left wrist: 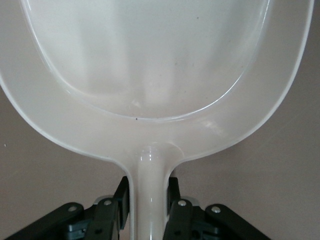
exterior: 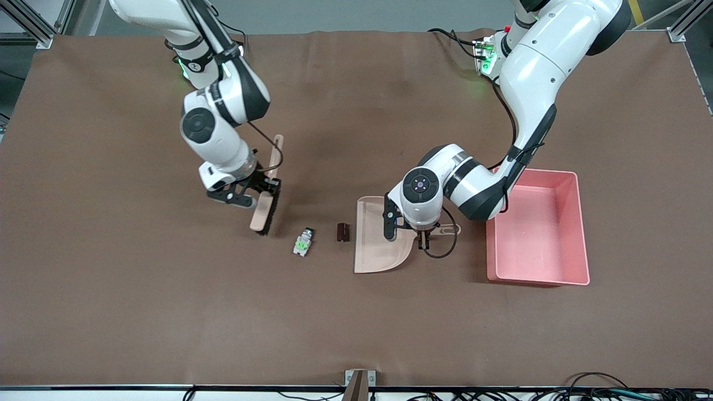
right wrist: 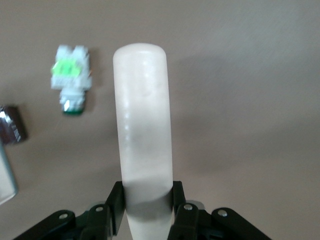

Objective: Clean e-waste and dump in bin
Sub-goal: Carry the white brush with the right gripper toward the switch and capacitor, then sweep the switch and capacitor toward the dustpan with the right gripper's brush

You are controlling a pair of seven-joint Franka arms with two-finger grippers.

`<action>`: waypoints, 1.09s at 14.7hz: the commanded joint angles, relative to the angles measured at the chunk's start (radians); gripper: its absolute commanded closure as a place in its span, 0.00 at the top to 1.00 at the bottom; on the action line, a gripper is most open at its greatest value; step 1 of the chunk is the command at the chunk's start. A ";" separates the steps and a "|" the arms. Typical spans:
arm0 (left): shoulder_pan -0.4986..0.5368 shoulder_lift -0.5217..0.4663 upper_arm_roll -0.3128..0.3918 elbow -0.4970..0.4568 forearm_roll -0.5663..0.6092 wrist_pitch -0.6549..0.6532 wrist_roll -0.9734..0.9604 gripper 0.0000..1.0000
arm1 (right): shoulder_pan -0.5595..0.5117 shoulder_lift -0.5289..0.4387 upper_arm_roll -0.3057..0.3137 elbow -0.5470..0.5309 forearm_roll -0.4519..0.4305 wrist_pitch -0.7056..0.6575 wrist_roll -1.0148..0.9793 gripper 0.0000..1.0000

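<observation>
The e-waste is two bits on the brown table: a whitish-grey component with a green part and a dark maroon stubby cylinder. They lie between the brush and the beige dustpan. The cylinder lies just off the dustpan's open lip. My right gripper is shut on the brush's pale handle, bristles down beside the component. My left gripper is shut on the dustpan's handle. The pink bin stands beside the dustpan, toward the left arm's end.
The dustpan's tray holds nothing. A black cable loops off the left wrist next to the dustpan handle. Brown mat covers the table out to its edges.
</observation>
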 commanded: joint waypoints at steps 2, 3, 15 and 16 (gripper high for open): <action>-0.010 0.011 -0.001 0.018 0.009 -0.012 -0.017 0.24 | 0.042 0.011 -0.011 0.005 0.001 -0.002 0.052 0.00; -0.010 0.011 -0.001 0.018 0.009 -0.012 -0.017 0.24 | 0.048 0.020 -0.011 0.005 -0.001 0.001 0.052 0.00; -0.012 0.011 -0.001 0.018 -0.002 -0.012 -0.042 0.23 | -0.024 0.287 -0.026 0.278 -0.061 0.056 0.026 0.00; -0.015 0.011 -0.001 0.018 -0.004 -0.012 -0.042 0.23 | -0.023 0.304 -0.028 0.289 -0.062 0.061 0.026 0.00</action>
